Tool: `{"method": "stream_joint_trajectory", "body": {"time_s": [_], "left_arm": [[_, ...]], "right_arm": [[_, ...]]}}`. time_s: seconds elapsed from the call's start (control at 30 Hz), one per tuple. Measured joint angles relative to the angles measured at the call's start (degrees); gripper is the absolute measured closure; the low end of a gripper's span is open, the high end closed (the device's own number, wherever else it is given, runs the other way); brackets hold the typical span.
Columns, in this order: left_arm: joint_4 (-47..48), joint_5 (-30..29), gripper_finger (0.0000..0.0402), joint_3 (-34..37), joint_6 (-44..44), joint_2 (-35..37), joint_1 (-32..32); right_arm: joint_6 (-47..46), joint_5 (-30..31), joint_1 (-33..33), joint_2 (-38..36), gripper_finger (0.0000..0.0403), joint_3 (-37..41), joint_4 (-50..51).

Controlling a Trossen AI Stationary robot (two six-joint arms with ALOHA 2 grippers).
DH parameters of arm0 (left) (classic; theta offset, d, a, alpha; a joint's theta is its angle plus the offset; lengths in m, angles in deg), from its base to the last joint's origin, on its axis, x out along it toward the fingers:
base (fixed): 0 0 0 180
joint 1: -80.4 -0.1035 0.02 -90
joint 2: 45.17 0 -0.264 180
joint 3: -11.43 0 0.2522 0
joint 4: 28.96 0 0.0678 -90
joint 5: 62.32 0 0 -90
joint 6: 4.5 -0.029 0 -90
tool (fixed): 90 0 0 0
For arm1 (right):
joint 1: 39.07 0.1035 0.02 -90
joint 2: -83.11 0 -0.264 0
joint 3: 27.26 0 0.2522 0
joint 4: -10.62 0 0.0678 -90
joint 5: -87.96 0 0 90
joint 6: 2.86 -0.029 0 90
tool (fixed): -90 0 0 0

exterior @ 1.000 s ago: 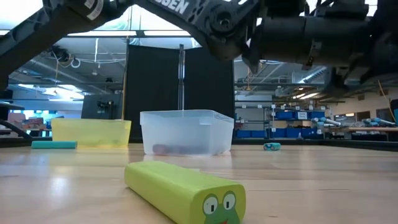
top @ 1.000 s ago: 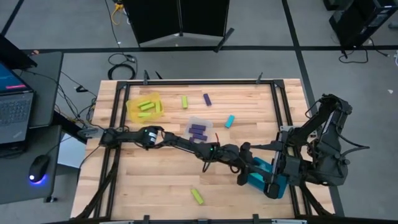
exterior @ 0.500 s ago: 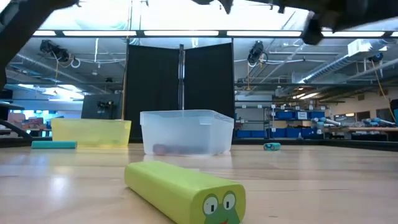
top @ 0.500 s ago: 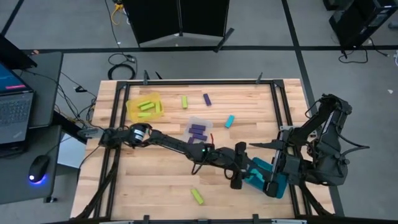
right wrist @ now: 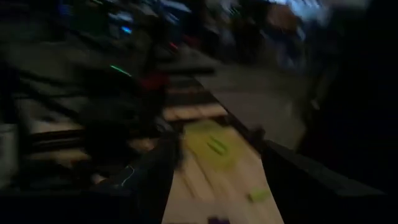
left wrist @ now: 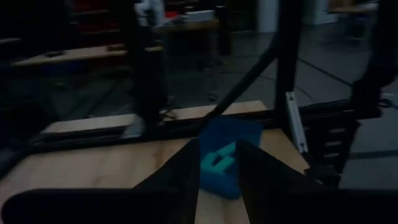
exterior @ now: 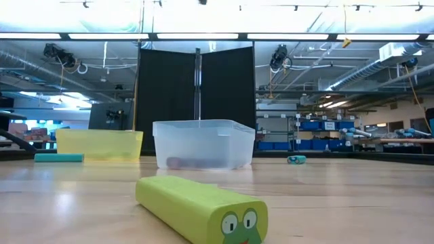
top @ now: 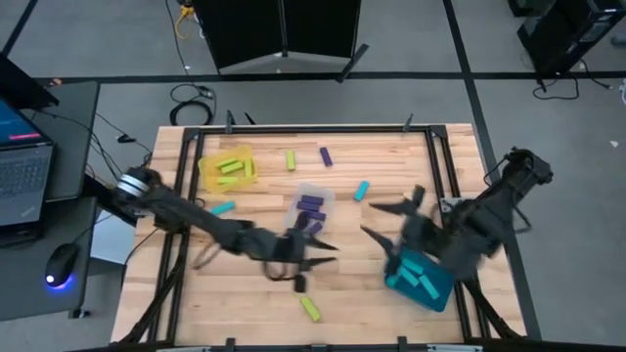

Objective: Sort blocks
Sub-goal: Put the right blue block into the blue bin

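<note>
Blocks partly sorted, 5 seen loose on the table

Cyan blocks (top: 421, 279) are held in the teal tray (top: 398, 281); a lime-green block (top: 310, 309) lies loose; left gripper (top: 315, 249) jaws are parted narrowly and empty, right gripper (top: 387, 221) is spread wide and empty

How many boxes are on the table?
3. The yellow tray is on the table's left side, the clear tray is near the middle, and the teal tray is on the right side. None seems hidden.
</note>
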State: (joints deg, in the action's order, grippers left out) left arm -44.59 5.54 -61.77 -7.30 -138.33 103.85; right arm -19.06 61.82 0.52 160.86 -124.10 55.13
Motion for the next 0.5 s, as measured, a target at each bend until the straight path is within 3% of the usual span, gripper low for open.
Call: {"method": "stream_joint_trajectory", "body": {"time_s": [0.07, 0.23, 0.5], "left_arm": [[0.79, -5.67, 0.0295, 4.49, 0.31, 5.00, 2.27], [4.07, -16.18, 0.0294, 10.88, 2.38, 14.55, 7.85], [28.08, -18.43, 0.0272, 11.48, 11.91, 16.74, 14.97]], "right_arm": [[-8.25, -2.41, -4.91, 0.01, 0.0153, 0.76, 4.88], [-26.97, -15.75, -19.72, 0.55, 0.0153, 2.58, 17.20], [-39.56, -26.59, -38.04, 4.66, 0.0151, 6.45, 28.59]]}}
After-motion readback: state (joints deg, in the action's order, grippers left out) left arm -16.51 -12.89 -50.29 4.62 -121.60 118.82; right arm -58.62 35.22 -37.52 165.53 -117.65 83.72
